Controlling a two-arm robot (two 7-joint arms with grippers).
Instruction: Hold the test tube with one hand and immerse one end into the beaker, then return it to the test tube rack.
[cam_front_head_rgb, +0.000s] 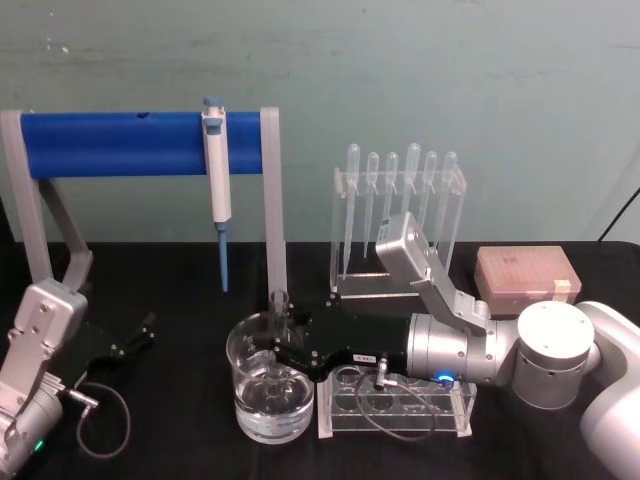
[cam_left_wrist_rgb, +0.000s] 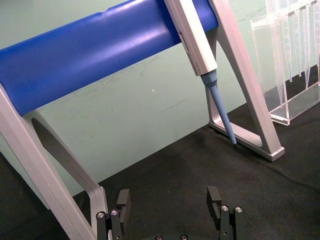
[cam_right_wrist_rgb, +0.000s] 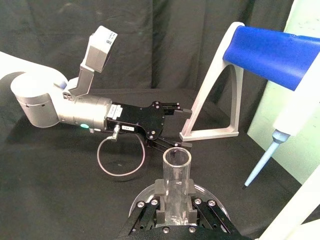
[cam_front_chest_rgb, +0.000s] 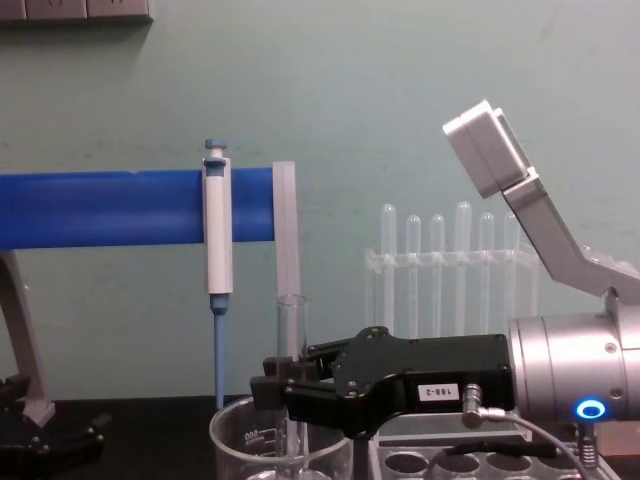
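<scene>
Right gripper (cam_front_head_rgb: 283, 347) grips test tube (cam_front_head_rgb: 279, 305) upright in beaker (cam_front_head_rgb: 250, 405); lift vertically clear of rim toward rack (cam_front_head_rgb: 330, 422) at 3 o'clock. Left gripper (cam_front_head_rgb: 138, 337) wide, parked 9 o'clock.

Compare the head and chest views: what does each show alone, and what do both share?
Head view: the tan box at far right, and the beaker's base. Chest view: the test tube's side profile, upright, its rim above the beaker's. Both: the right gripper shut on the tube inside the beaker, the pipettor hanging on the blue bar, the left gripper open at the left.
</scene>
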